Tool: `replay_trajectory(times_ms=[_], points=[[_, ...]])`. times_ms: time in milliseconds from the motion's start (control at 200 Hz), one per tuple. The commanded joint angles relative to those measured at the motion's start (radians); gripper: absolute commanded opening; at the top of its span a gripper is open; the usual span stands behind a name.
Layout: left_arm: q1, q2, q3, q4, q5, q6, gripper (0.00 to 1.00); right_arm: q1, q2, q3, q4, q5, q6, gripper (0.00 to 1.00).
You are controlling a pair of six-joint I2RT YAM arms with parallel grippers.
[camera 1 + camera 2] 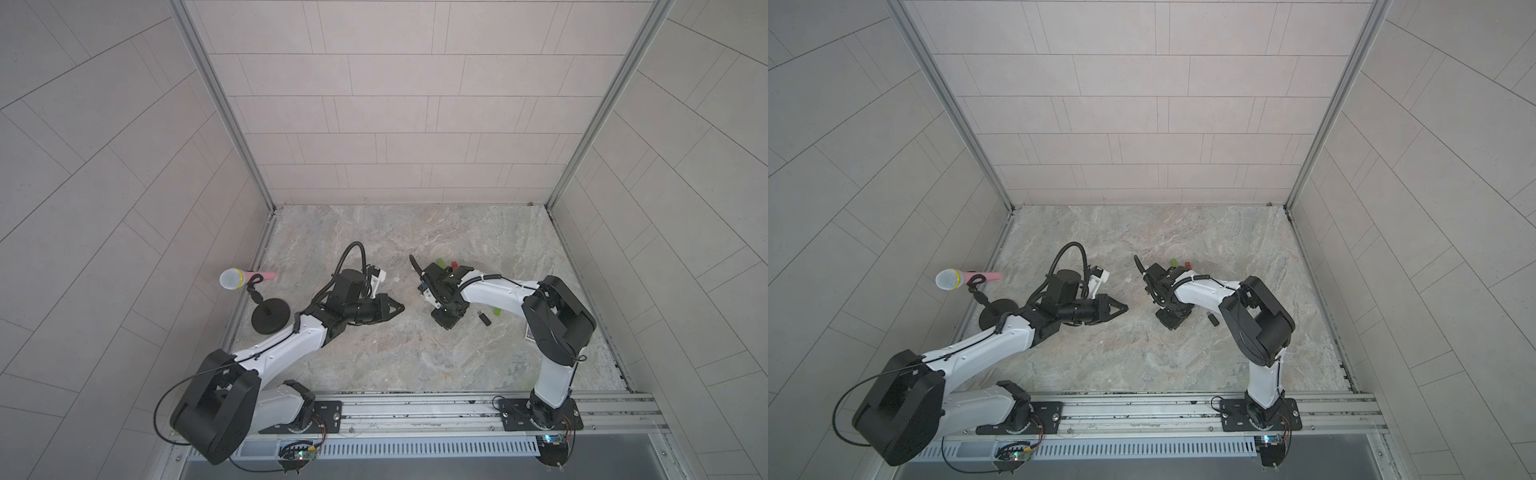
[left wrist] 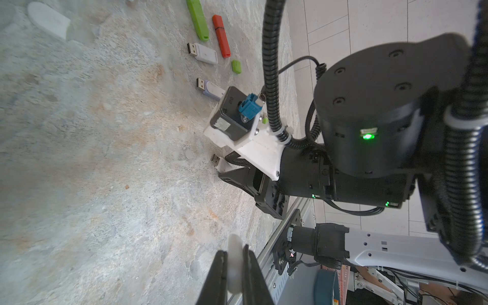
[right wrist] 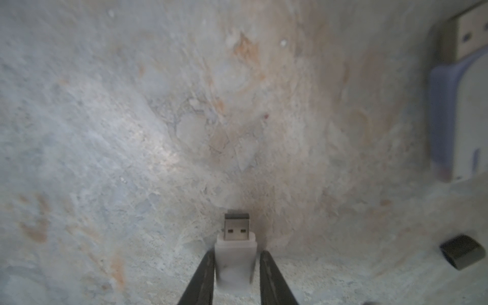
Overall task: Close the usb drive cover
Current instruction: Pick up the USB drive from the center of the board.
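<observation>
A white usb drive (image 3: 235,253) lies on the marble table (image 3: 132,132) with its metal plug bare; it also shows in the left wrist view (image 2: 216,159). My right gripper (image 3: 236,257) straddles its body closely. One finger touches it and a thin gap shows at the other side. The same gripper appears low over the table in the left wrist view (image 2: 224,165). My left gripper (image 2: 235,253) is shut on a milky white cover (image 2: 234,264), held off the table. In both top views its tips (image 1: 401,308) (image 1: 1125,308) point toward the right arm, a short way apart.
Past the right gripper lie a green drive (image 2: 198,19), a red drive (image 2: 221,35), a white uncapped drive (image 2: 203,52), a green cap (image 2: 236,66) and a lilac drive (image 2: 208,88). A black drive (image 1: 483,318) sits by the right arm. A microphone (image 1: 232,279) stands far left.
</observation>
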Motion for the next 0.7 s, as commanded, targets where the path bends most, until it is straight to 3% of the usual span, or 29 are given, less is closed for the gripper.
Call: replay_trajectory(times_ms=[0, 210, 695], points=[[0.004, -0.018, 0.024, -0.004, -0.003, 0.026, 0.09, 0.001, 0.090, -0.045, -0.056, -0.012, 0.021, 0.27], [0.004, -0.010, 0.023, -0.005, 0.010, 0.029, 0.09, 0.003, 0.026, -0.045, -0.028, -0.006, 0.012, 0.21], [0.002, 0.060, 0.057, -0.004, 0.131, 0.078, 0.09, 0.037, -0.529, -0.335, 0.348, -0.151, -0.238, 0.20]])
